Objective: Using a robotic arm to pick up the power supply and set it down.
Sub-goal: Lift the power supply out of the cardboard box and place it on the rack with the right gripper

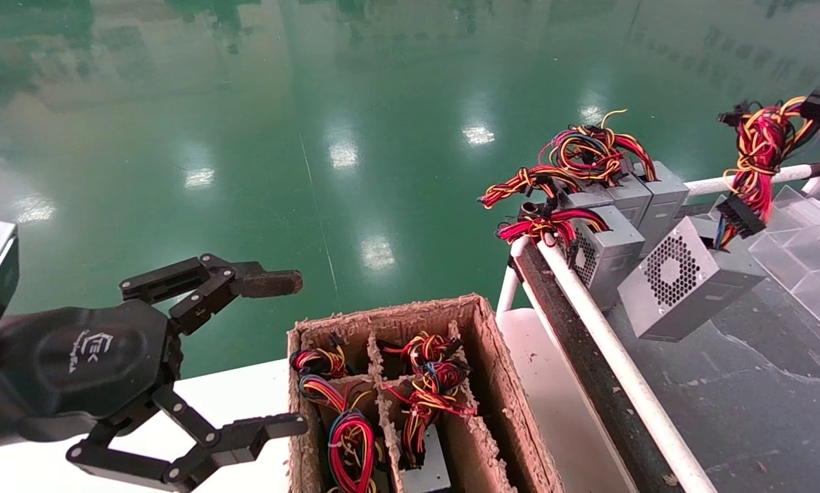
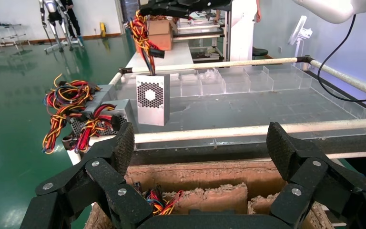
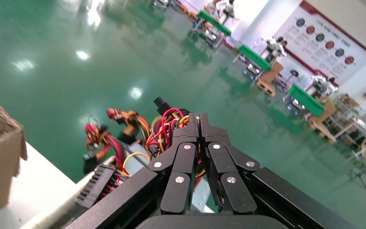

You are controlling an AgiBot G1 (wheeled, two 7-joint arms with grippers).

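Broadly, a glossy green workshop floor fills the background, and to the robot's right stands a dark grey work surface edged by white round rails. Just beside its near rail sits a brown rough cardboard box split into compartments, several of them holding tangles of coloured wires over grey metal cases. The left gripper, black with a brownish pad on one fingertip, hangs idle to the left of that box over the white table edge, its fingers spread wide apart and holding nothing. At the far corner of the work surface a cluster of silver-grey metal power units stands packed together, their red, yellow and black wires spilling over the rail. Near them, further onto the surface, is the power supply, a small silver-grey box with a honeycomb fan grille, tilted and dangling from its red, yellow and black wire bundle; whether its lower corner touches the surface cannot be told. The robotic arm, the right gripper with all-black fingertips, is high at the right edge, its fingers pinched together on that bundle, as the right wrist view confirms. Clear plastic trays lie beyond.
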